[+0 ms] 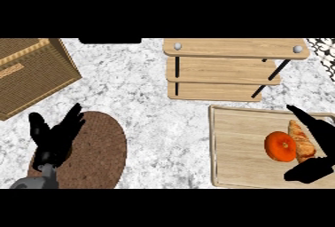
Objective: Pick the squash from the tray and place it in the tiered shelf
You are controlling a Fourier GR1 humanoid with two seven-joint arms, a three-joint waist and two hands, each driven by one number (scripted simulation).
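An orange squash (281,146) is seen lying on the wooden tray (242,146) at about four o'clock on the counter (157,115), with a brownish croissant-like item (302,142) touching its right side. The right hand (313,170) is placed around the pair at the tray's right edge: straight black fingers (307,120) are stretched above and to the right of the squash, while the thumb is spread below it, so the hand is held released and nothing is clasped. Whether the squash is touched by the hand cannot be told. The tiered shelf (226,71) is found at one o'clock, just beyond the tray's far edge, its wooden boards stacked on dark posts. The left hand (56,133) is shown at eight o'clock, relaxed with fingers up, over a round brown mat (98,150). A woven basket (29,73) is set at ten o'clock, well apart from the tray.
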